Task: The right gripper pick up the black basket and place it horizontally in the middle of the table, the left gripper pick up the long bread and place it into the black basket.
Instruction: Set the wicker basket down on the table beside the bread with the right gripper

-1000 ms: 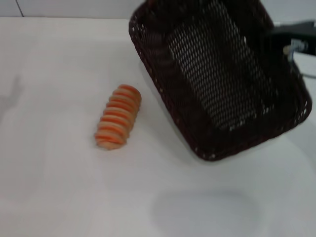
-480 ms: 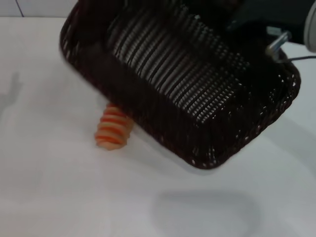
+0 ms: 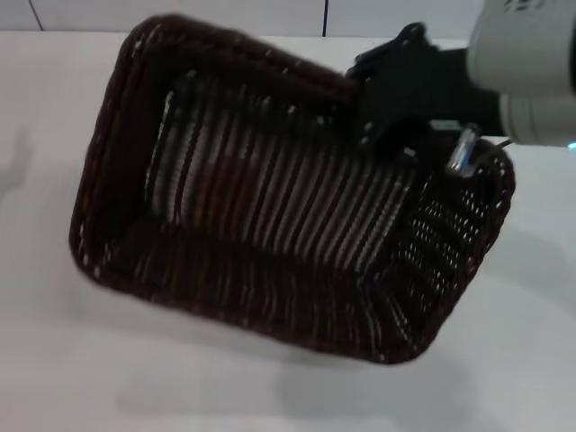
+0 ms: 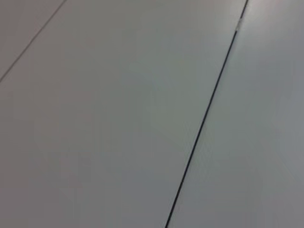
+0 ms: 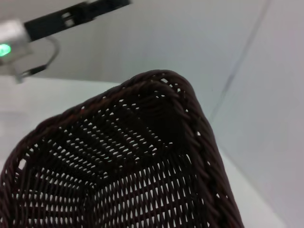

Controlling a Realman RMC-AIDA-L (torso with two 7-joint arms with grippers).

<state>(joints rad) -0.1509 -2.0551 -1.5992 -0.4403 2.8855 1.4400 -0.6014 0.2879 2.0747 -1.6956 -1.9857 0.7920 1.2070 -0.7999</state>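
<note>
While the basket is carried, these details are seen, view by view.

Head view, basket: the black basket (image 3: 270,225) is held tilted above the white table (image 3: 54,360), its open side turned toward the camera, and the middle of the view is filled by it.
Head view, right gripper: the right gripper (image 3: 396,90) is clamped shut on the basket's far rim near its right end, at the end of a white and grey arm (image 3: 522,63).
Head view, bread: the bread is seen faintly through the basket's woven bottom.
Left wrist view: only a pale flat surface (image 4: 118,118) crossed by a thin dark seam (image 4: 204,118) is shown; the left gripper is not seen, so the state of its fingers cannot be told.
Right wrist view, basket: the braided rim and one corner of the basket (image 5: 142,156) are shown close up, with the open weave of its sloping inner walls.
</note>
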